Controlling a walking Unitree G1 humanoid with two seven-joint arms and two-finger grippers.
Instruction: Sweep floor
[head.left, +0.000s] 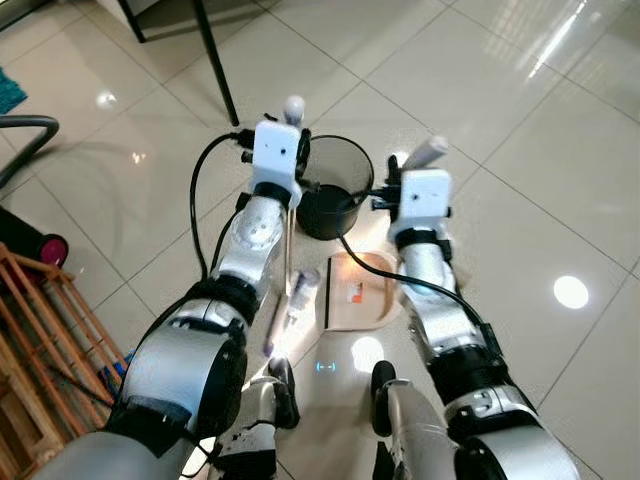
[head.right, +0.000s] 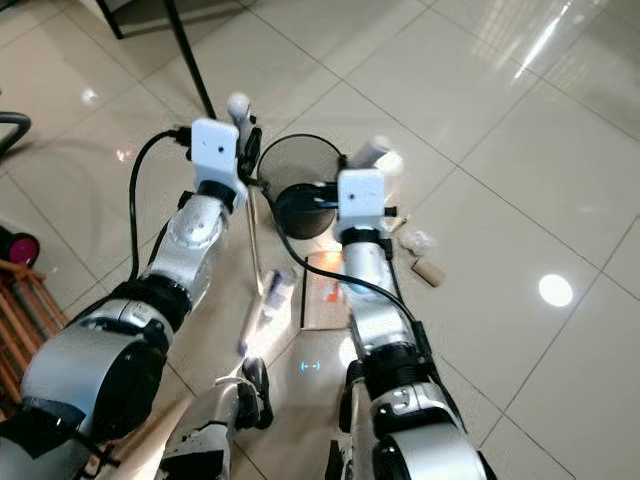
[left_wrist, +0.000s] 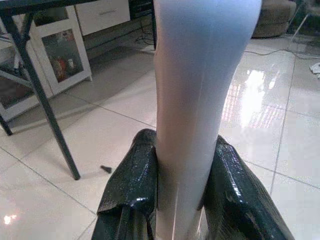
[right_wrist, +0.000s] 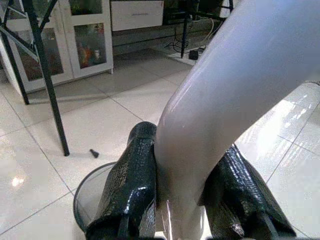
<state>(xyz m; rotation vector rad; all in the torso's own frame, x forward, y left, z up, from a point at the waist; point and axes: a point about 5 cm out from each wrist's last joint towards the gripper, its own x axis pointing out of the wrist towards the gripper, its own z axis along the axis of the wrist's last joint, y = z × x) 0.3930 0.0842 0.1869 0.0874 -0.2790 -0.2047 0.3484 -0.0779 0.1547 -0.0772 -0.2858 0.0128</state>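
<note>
Now the left tool (left_wrist: 182, 200) is clenched on the white broom handle (left_wrist: 200, 100), just beside the black bin (head.left: 333, 190); the right tool (right_wrist: 185, 200) grips the dustpan handle (right_wrist: 235, 95), with the dustpan (head.left: 358, 292) on the floor right in front of the bin

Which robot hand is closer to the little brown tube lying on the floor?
Right. The right gripper holds the dustpan handle just above the brown tube; the left gripper, gripping the broom handle, is to the left of the black bin.
</note>
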